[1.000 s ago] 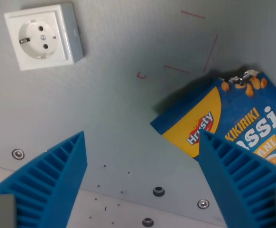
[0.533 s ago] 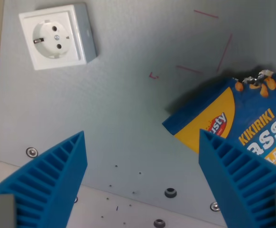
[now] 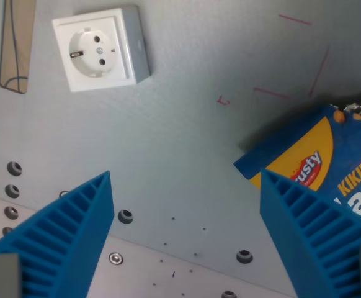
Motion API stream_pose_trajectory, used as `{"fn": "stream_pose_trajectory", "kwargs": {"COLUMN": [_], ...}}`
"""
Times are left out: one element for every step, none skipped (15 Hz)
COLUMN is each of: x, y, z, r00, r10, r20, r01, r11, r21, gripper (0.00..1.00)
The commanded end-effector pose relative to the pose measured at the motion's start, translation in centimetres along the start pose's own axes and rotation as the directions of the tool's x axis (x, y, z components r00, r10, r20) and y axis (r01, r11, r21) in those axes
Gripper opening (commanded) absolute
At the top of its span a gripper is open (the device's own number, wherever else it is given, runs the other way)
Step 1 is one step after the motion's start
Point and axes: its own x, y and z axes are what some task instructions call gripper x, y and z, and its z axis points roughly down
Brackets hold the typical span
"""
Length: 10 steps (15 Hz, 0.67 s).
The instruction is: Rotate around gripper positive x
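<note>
Two blue ribbed fingers, mine, frame the bottom of the view: one at lower left point(image 3: 62, 239), one at lower right point(image 3: 317, 239). Jaws are wide apart, nothing between them but bare grey table point(image 3: 180, 143). Gripper point(image 3: 187, 180) midpoint sits over empty surface.

Left to right:
- Far upper left: a strip of wood-coloured board point(image 3: 16, 43), cut off by the frame edge.
- Upper left: white wall socket point(image 3: 100, 48), lying flat, well clear of both fingers.
- Lower left to bottom centre: row of bolt holes point(image 3: 12, 189) and a paler panel edge running diagonally.
- Upper right: thin red marks point(image 3: 292, 62) drawn on the table.
- Right edge: blue-and-yellow snack bag point(image 3: 329, 164), its lower part hidden behind my right-hand finger in the frame. I can't tell whether the finger touches it or just passes in front.

The task names no object; it's a pure wrist rotation about my own x axis, so the thing that matters is me. My judgement: the only close neighbour is the bag on the right side, so any tilt that swings that finger down or outward is where contact risk sits. The socket side has plenty of room.
</note>
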Motion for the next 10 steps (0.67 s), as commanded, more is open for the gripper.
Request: {"fn": "stream_pose_trajectory", "kwargs": {"x": [0.46,0.46,0.46,0.46,0.46,0.46,0.46,0.46,0.46,0.46], "y": [0.68,0.68,0.68,0.68,0.68,0.68,0.68,0.68,0.68,0.68], "z": [-0.59,-0.59,-0.59,-0.59,-0.59,-0.59,-0.59,-0.59,-0.59,-0.59], "r00": [0.999,0.999,0.999,0.999,0.999,0.999,0.999,0.999,0.999,0.999], "r10": [-0.023,-0.023,-0.023,-0.023,-0.023,-0.023,-0.023,-0.023,-0.023,-0.023], "r20": [0.026,0.026,0.026,0.026,0.026,0.026,0.026,0.026,0.026,0.026], "r01": [0.016,0.016,0.015,0.015,0.014,0.014,0.014,0.013,0.013,0.012], "r11": [0.969,0.965,0.962,0.958,0.954,0.95,0.946,0.941,0.937,0.932], "r21": [0.248,0.261,0.274,0.286,0.299,0.312,0.325,0.337,0.35,0.362], "gripper": [1.0,1.0,1.0,1.0,1.0,1.0,1.0,1.0,1.0,1.0]}}
